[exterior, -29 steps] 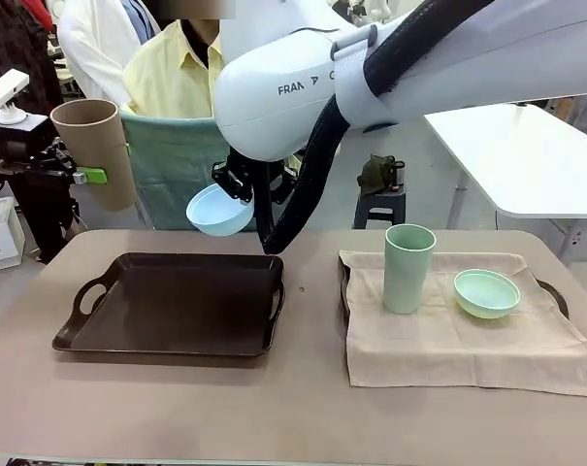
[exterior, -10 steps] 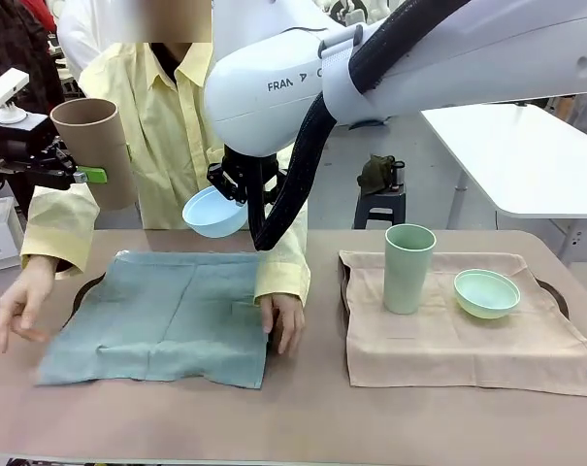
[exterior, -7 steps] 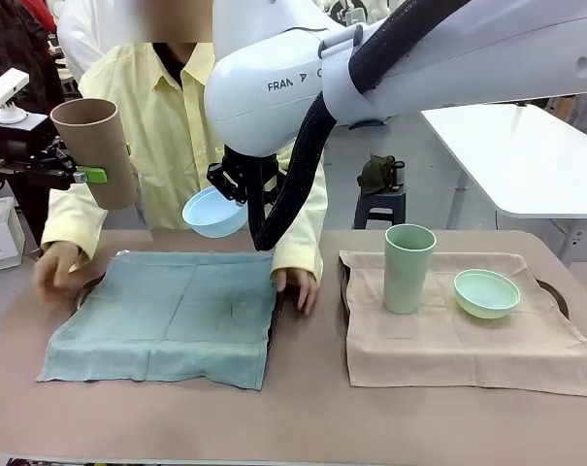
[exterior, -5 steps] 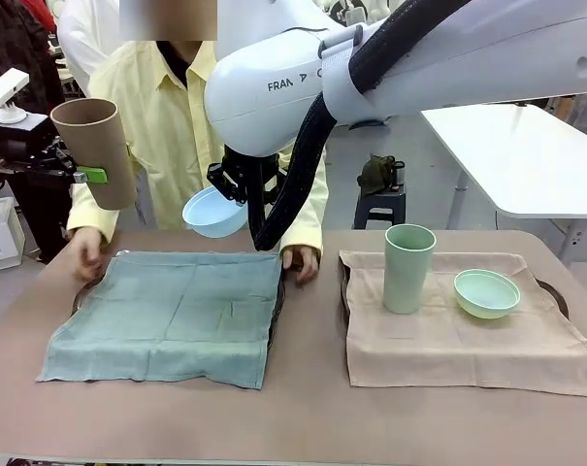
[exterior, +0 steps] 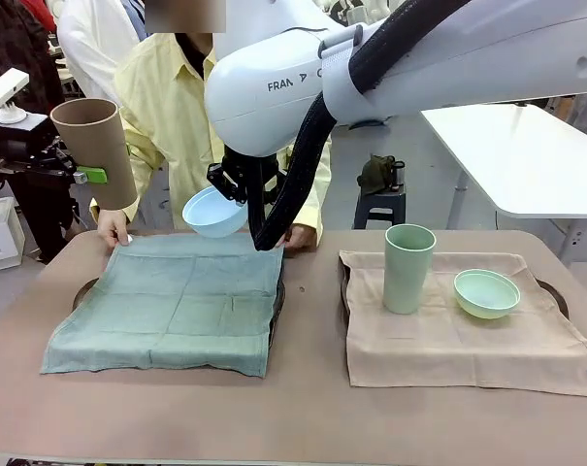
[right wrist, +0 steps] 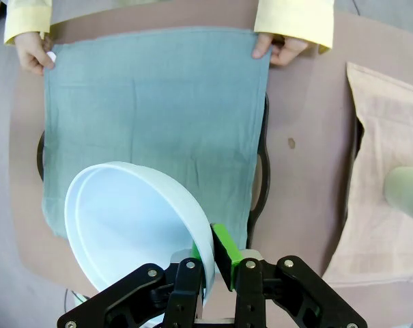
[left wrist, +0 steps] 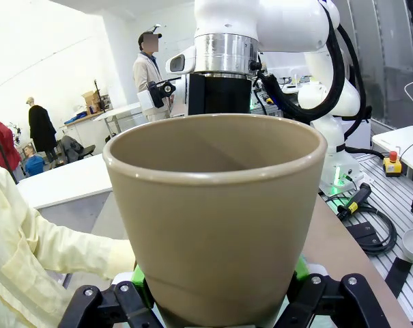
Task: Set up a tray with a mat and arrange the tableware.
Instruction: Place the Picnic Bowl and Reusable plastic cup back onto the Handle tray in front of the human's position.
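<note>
A grey-green mat (exterior: 172, 303) (right wrist: 155, 116) covers the dark tray (exterior: 277, 309) (right wrist: 259, 171) on the table's left half. The person's hands (exterior: 113, 228) (right wrist: 278, 46) grip the mat's two far corners. High at the left edge, my left gripper (exterior: 91, 175) (left wrist: 220, 307) is shut on the tan-brown tumbler (exterior: 97, 150) (left wrist: 216, 205). Above the tray's far right corner, my right gripper (exterior: 237, 189) (right wrist: 216, 256) is shut on the rim of the pale blue bowl (exterior: 215, 212) (right wrist: 138, 225). A pale green tumbler (exterior: 408, 268) and a pale green bowl (exterior: 486, 292) stand on a beige mat (exterior: 458, 340) at right.
Under the beige mat lies a second dark tray, its handle (exterior: 557, 296) showing at the far right. The person in a yellow shirt (exterior: 172, 97) stands at the table's far side. Bare tabletop (exterior: 303, 417) runs along the near edge and between the trays.
The person spread the grey-green mat over the bare tray, then pulled both hands back to its far corners. Both grippers kept their holds and hardly moved.
</note>
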Robot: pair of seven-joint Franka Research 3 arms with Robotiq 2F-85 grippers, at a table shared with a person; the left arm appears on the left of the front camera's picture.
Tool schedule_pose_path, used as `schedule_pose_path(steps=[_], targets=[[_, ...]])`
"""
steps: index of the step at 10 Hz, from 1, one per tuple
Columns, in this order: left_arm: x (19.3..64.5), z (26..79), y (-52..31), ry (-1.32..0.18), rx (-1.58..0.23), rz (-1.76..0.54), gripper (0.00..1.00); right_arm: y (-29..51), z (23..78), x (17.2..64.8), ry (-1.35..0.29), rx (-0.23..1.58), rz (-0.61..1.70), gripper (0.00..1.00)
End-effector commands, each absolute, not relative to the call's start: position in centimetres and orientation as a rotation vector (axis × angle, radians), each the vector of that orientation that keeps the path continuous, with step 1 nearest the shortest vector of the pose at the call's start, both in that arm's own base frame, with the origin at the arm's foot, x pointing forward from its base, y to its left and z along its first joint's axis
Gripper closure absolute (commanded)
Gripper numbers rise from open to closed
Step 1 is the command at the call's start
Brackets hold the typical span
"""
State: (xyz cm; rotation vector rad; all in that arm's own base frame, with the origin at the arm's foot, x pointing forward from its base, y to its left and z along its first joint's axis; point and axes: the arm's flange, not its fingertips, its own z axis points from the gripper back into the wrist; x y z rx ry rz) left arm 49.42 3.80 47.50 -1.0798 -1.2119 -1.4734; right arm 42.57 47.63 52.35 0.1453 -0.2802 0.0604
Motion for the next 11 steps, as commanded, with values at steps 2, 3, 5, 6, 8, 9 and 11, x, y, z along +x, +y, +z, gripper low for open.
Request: schedule_pose_path(steps=[2, 3, 5, 6, 8, 9, 11], targets=[[49.4, 47.8, 3.8, -1.229, -1.072, -1.489, 0.65, 47.7, 52.5, 42.6, -0.284, 0.131, 0.061, 0.93], [49.4, 47.8, 3.8, -1.229, -1.072, -1.489, 0.65, 47.7, 52.5, 42.6, -0.284, 0.131, 0.061, 0.93], [49.4, 47.8, 3.8, -1.229, -1.072, -1.489, 0.65, 47.7, 52.5, 42.6, -0.284, 0.131, 0.061, 0.93], [49.4, 47.8, 3.8, -1.229, -1.072, -1.489, 0.65, 47.7, 52.5, 42.6, -0.284, 0.131, 0.061, 0.93], [49.4, 47.8, 3.8, -1.229, -1.072, -1.489, 0.65, 47.7, 52.5, 42.6, -0.284, 0.131, 0.061, 0.93], [49.4, 47.8, 3.8, -1.229, -1.072, -1.489, 0.65, 47.6, 52.3, 42.6, -0.28, 0.145, 0.06, 0.93], [50.3, 45.0, 4.3, -1.235, -1.096, -1.466, 0.15, 46.9, 48.1, 46.0, -0.219, 0.278, 0.178, 0.93]])
